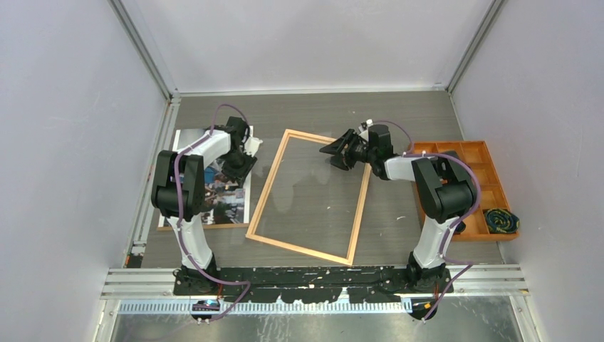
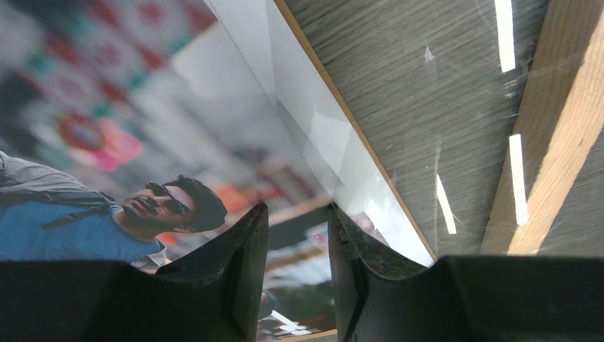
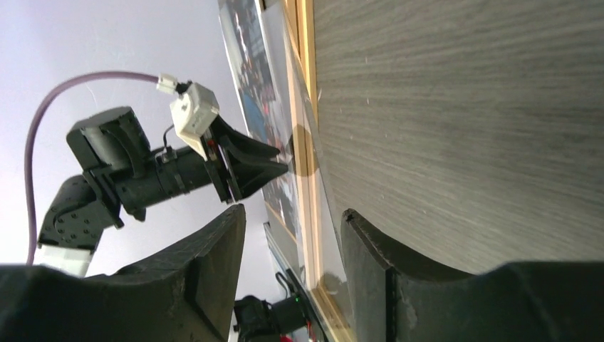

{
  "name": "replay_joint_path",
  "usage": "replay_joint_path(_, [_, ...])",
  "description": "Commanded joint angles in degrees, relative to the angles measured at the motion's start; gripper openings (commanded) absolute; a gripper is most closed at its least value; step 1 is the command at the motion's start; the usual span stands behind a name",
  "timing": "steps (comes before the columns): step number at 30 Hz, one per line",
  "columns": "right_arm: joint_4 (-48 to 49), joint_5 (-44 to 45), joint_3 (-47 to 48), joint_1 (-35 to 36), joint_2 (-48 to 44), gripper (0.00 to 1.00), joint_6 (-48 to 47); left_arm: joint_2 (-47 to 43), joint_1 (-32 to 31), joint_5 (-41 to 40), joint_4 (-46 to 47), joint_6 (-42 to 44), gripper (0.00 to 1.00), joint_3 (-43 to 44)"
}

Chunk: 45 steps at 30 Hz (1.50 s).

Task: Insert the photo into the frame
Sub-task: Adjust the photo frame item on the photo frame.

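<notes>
Photo lay on the table left of the frame, just beside its left rail and not yet inside. The left gripper sat at the photo's right edge with jaws narrowly apart, and I couldn't tell if it actually pinched the print. The right gripper hovered empty, jaws apart, over the frame's upper right part. Risk: the thin glossy edge could slip out, or the print could snag the rail and shove the loose frame askew.
</notes>
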Motion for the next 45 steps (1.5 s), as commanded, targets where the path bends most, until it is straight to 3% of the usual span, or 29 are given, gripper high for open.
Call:
replay_joint_path(1, [2.8, -6.5, -0.8, 0.3, -0.6, 0.57, -0.6, -1.0, -0.3, -0.1, 1.6, 0.5, 0.38, 0.3])
replay_joint_path(10, [-2.6, -6.5, -3.5, 0.5, -5.4, 0.37, -5.4, -1.3, -0.3, 0.1, 1.6, 0.7, 0.38, 0.1])
replay_joint_path(15, [-3.4, -7.5, -3.9, 1.6, -6.3, 0.37, -5.6, -1.3, -0.3, 0.1, 1.7, 0.7, 0.38, 0.0])
replay_joint_path(21, [-11.3, -5.4, -3.4, 3.2, -6.5, 0.39, -11.2, -1.3, -0.3, 0.1, 1.8, 0.8, 0.38, -0.5])
replay_joint_path(24, [-11.1, -4.8, -3.8, 3.4, -6.0, 0.29, -11.3, -1.3, -0.3, 0.1, 1.8, 0.8, 0.38, -0.5])
replay_joint_path(29, [-13.7, -1.6, -3.5, 3.3, -8.8, 0.05, -12.4, -1.5, -0.3, -0.2, 1.1, 1.1, 0.39, 0.0])
replay_joint_path(33, [-25.6, 3.5, -1.6, 2.6, -13.9, 0.01, -19.0, -2.2, -0.3, 0.4, -1.0, 2.1, 0.56, 1.5])
replay_joint_path(37, [-30.4, 4.7, -2.8, 0.5, -17.6, 0.01, -21.3, -3.5, -0.3, -0.1, -2.0, 2.8, 0.69, 3.0])
replay_joint_path(45, [-37.6, 6.0, -1.0, -1.3, -18.0, 0.01, -25.1, -2.6, -2.0, -0.6, -4.7, 3.5, 0.74, 7.0])
